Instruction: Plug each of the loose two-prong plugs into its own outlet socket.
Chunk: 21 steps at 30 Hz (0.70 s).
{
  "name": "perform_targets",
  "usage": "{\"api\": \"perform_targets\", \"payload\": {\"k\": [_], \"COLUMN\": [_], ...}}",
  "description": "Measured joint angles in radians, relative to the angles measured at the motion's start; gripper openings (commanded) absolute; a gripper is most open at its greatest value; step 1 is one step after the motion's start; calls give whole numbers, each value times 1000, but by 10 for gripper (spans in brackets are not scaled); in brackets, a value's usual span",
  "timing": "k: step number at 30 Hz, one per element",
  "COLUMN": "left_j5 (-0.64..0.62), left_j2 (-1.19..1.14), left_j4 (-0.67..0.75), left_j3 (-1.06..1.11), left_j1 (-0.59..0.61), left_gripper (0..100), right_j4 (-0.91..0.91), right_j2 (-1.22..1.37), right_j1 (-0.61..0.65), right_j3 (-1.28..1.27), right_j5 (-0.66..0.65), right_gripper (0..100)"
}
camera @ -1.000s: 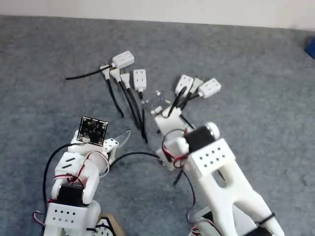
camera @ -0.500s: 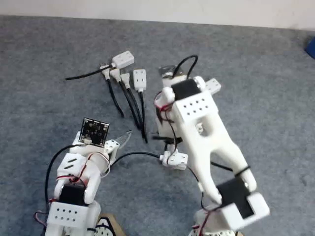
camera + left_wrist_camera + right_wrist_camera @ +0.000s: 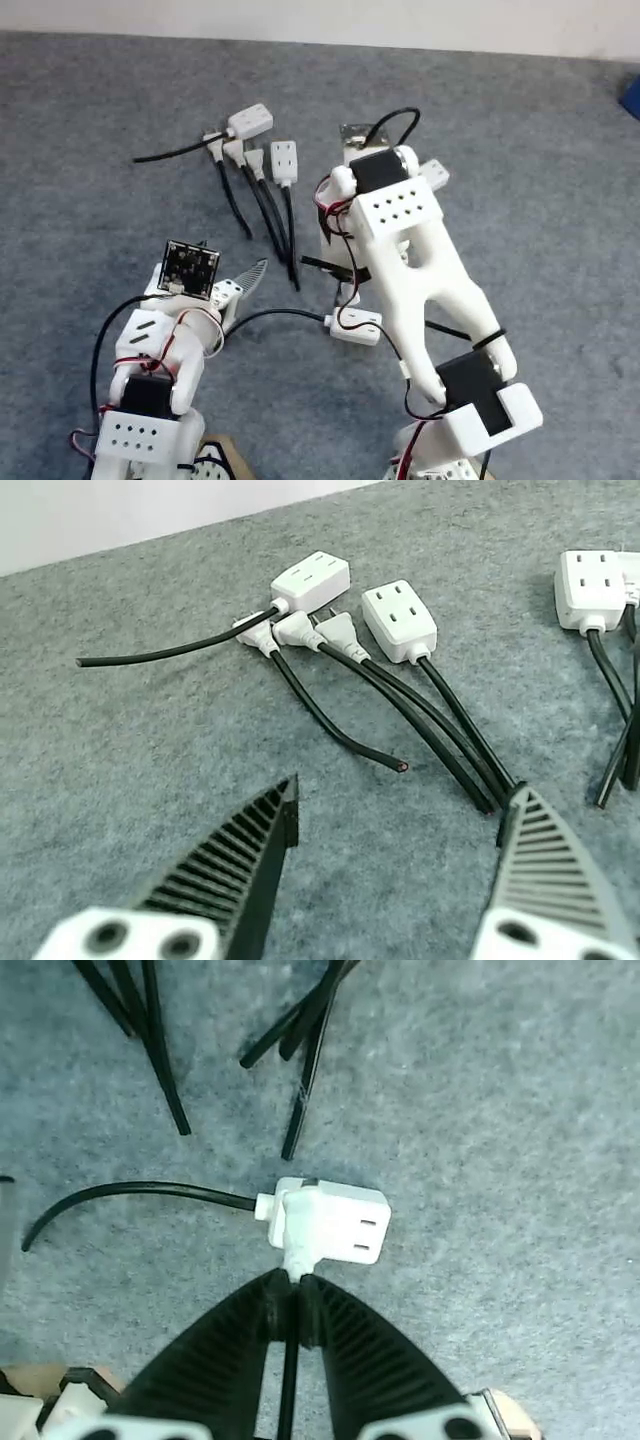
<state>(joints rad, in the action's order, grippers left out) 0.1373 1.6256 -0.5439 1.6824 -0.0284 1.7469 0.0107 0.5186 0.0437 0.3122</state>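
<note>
My right gripper (image 3: 291, 1298) is shut on a white two-prong plug (image 3: 292, 1240) at the neck, its black cord running back between the fingers. The plug's head is held above a white outlet socket (image 3: 340, 1222) on the grey carpet, and the prongs are hidden. In the high view that socket (image 3: 357, 326) lies under the raised right arm (image 3: 400, 215). My left gripper (image 3: 405, 788) hangs open over bare carpet. Ahead of it lie three loose plugs (image 3: 296, 630) between two sockets (image 3: 311, 580) (image 3: 399, 620). A third socket (image 3: 590, 585) lies at the far right.
Several black cords (image 3: 265, 215) fan out from the plug cluster toward the arms. Another socket (image 3: 434, 174) peeks out beside the right arm's elbow. A blue object (image 3: 631, 97) sits at the carpet's right edge. A pale wall strip borders the carpet's far side.
The right arm has lifted and folded, its elbow swinging toward the far side of the carpet. The white socket near the arms now shows. The left arm has stayed put.
</note>
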Motion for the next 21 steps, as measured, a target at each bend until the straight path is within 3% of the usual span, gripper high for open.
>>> {"api": "perform_targets", "payload": {"k": [9, 16, 21], "left_j5": [0, 0, 0], "left_j2": [0, 0, 0], "left_j4": [0, 0, 0], "left_j3": [0, 0, 0], "left_j1": [0, 0, 0], "left_gripper": [322, 322, 322], "right_j4": [0, 0, 0], "right_j2": [0, -3, -86], "right_j1": [0, 60, 149], "right_j3": [-58, -58, -64], "right_j5": [23, 362, 471], "right_gripper": [12, 13, 13]}}
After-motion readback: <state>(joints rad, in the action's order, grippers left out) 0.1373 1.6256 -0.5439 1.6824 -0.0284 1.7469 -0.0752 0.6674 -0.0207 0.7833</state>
